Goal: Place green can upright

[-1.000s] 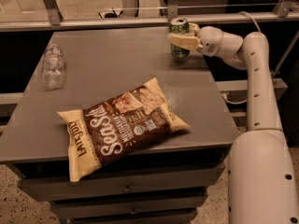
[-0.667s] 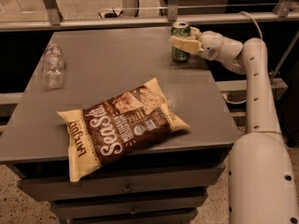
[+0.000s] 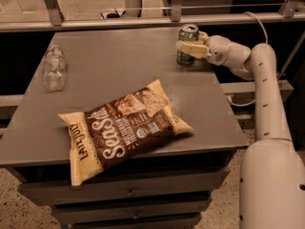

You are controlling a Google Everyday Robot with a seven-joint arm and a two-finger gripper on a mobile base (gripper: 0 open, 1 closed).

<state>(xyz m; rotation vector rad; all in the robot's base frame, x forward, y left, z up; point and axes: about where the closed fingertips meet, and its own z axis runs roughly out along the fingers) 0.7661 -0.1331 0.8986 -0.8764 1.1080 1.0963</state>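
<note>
Over the last second I have lowered my end effector slightly at the far right corner of the bench. The green can it is now releasing has come down too. Its base now sits lower, at the bench top, upright.

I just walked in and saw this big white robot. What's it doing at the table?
The robot's gripper is opening around the green can, which stands upright near the far right edge of the table. A bag of chips lies in the middle, and a clear plastic bottle lies at the left, both untouched.
</note>
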